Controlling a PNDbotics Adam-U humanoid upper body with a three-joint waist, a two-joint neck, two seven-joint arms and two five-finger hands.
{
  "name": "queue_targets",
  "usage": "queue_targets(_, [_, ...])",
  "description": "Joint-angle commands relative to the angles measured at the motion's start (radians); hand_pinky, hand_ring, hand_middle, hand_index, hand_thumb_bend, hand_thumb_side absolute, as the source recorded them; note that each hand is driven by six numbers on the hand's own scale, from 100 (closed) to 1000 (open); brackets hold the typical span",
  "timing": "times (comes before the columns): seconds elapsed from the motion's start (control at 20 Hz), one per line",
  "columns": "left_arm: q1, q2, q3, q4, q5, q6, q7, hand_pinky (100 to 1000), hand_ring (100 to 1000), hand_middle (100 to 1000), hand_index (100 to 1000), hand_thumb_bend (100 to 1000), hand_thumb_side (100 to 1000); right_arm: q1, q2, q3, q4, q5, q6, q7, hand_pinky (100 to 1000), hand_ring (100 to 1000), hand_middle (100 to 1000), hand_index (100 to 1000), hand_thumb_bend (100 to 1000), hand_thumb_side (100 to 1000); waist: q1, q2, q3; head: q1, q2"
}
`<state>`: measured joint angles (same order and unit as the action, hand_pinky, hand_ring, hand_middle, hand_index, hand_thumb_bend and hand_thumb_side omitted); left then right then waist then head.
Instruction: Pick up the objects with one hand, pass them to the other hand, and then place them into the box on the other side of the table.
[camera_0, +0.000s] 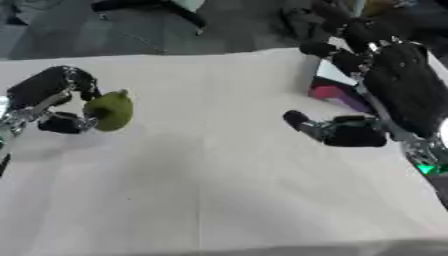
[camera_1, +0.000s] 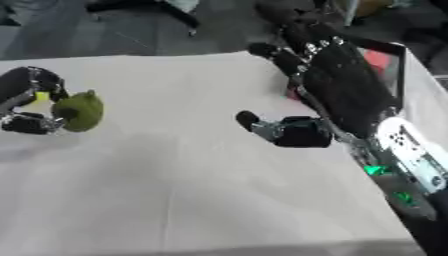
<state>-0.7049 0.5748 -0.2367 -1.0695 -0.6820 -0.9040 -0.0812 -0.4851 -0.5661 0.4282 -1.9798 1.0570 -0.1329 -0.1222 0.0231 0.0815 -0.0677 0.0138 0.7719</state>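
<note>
Green pear (camera_0: 110, 111), stem end tilted up and toward the table's middle. Held off the white table (camera_0: 227, 190) at its left side, well above the cloth to judge by the shadow below.

Left hand (camera_0: 54, 102) is curled round the pear: fingers arch over the top from behind, thumb tucked under at the lower left. Fruit sticks out of the grip on the side facing the other arm, so the free half already points the right way for a handover.

Right hand (camera_1: 328, 85) hangs over the right half of the table, fingers straight and spread, thumb (camera_1: 262, 125) jutting leftward toward the pear. Holds nothing.

Key relation: pear lies to the left of the right hand, well apart, open cloth between. Thumb sits nearer the cameras and higher than the pear, so closing the gap looks not just sideways.

Box (camera_1: 389, 62), red inside, stands at the right edge, behind the right hand and partly hidden by it.

Judgement: pick-up done, pass not yet made.
</note>
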Motion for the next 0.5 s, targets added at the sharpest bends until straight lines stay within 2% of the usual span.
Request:
queue_targets(0.05, [-0.045,-0.017,-0.041,-0.096,0.288,-0.003,-0.290,481,348,325,498,100,250,-0.039,-0.016,0.018,-0.020,-0.027,-0.031,0.031,817,827,1000,832,493,557,0.002,-0.012,0.005,-0.009,-0.002])
queue_targets(0.15, [-0.070,-0.050,-0.053,-0.118,0.451,-0.003,-0.468,481,347,323,496,100,251,-0.059,-0.018,0.035,-0.020,-0.040,-0.046,0.059,820,827,1000,839,499,558,0.004,-0.011,0.011,-0.015,-0.002])
queue_targets(0.25, [-0.094,-0.083,-0.063,-0.133,0.577,0.002,-0.608,482,347,323,496,100,252,-0.070,-0.018,0.045,-0.020,-0.051,-0.051,0.080,817,827,1000,854,519,563,0.005,-0.010,0.015,-0.014,-0.002])
queue_targets(0.35, [-0.118,-0.115,-0.067,-0.144,0.682,0.032,-0.736,484,348,324,497,100,251,-0.078,-0.017,0.049,-0.020,-0.057,-0.048,0.095,815,826,1000,859,532,565,0.006,-0.009,0.016,-0.012,-0.002])
queue_targets(0.4, [-0.128,-0.130,-0.069,-0.147,0.720,0.051,-0.782,483,348,324,496,100,251,-0.083,-0.015,0.051,-0.020,-0.060,-0.046,0.100,813,827,1000,860,538,565,0.007,-0.008,0.016,-0.009,-0.002])
queue_targets(0.5, [-0.144,-0.156,-0.082,-0.157,0.763,0.090,-0.815,482,346,321,492,100,253,-0.089,-0.012,0.055,-0.020,-0.065,-0.045,0.109,811,828,1000,865,555,562,0.008,-0.007,0.015,-0.008,-0.002])
